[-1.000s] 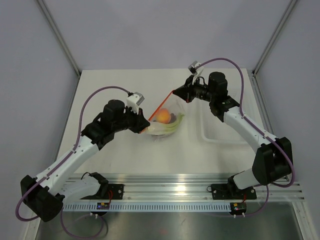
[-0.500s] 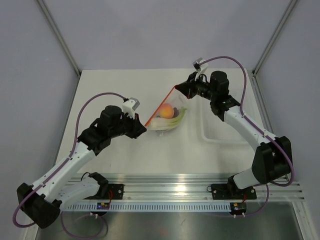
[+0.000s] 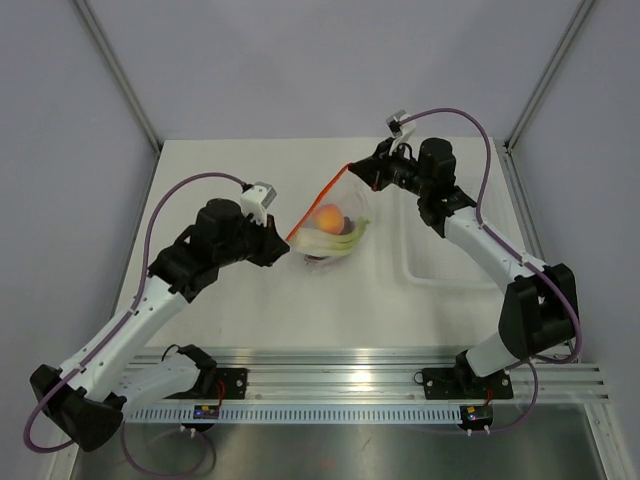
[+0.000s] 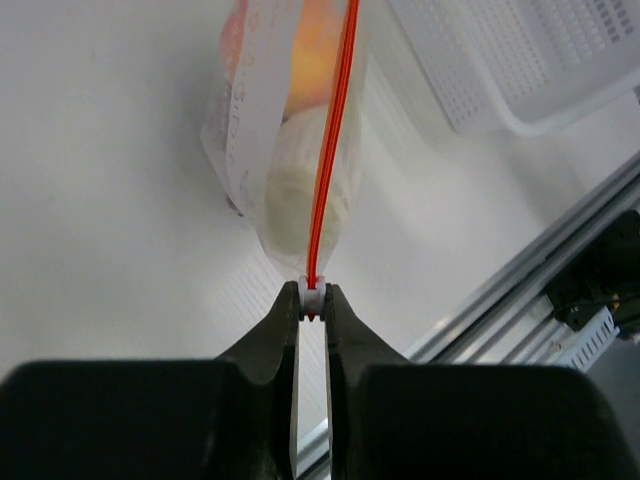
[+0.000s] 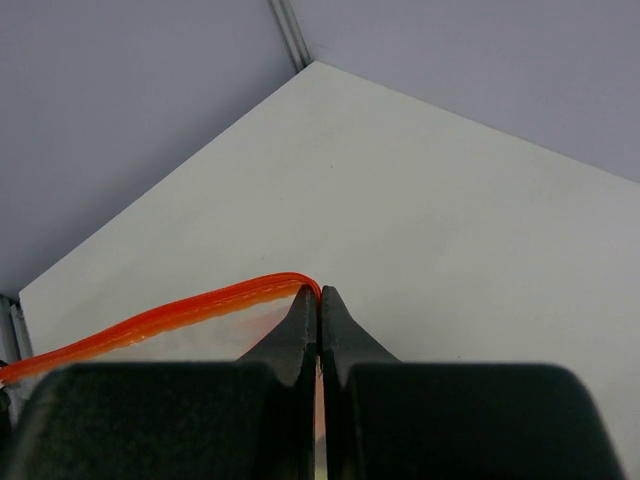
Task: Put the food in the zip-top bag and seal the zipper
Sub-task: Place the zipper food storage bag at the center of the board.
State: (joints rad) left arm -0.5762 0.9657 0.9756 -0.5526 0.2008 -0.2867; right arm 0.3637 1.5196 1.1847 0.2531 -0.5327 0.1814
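The clear zip-top bag (image 3: 335, 205) hangs between my two grippers above the table. Inside are the orange peach-like fruit (image 3: 330, 217) and the pale-green stalks (image 3: 340, 240); the grapes are hidden or too dark to make out. The orange-red zipper (image 3: 318, 202) runs nearly straight from one gripper to the other. My left gripper (image 3: 287, 242) is shut on the zipper's white slider (image 4: 313, 297) at the strip's near-left end. The bag (image 4: 262, 130) hangs beyond it. My right gripper (image 3: 352, 167) is shut on the zipper's far end (image 5: 312, 288); the strip (image 5: 170, 318) trails left.
A rigid white rectangular basket (image 3: 420, 275) lies on the table right of the bag, under the right arm; it also shows in the left wrist view (image 4: 520, 70). Metal frame posts stand at the table's far corners. The aluminium rail runs along the near edge.
Both grippers have moved slightly toward the far side with the bag held between them. The left gripper has shifted left along the zipper line, and the bag hangs a little higher.
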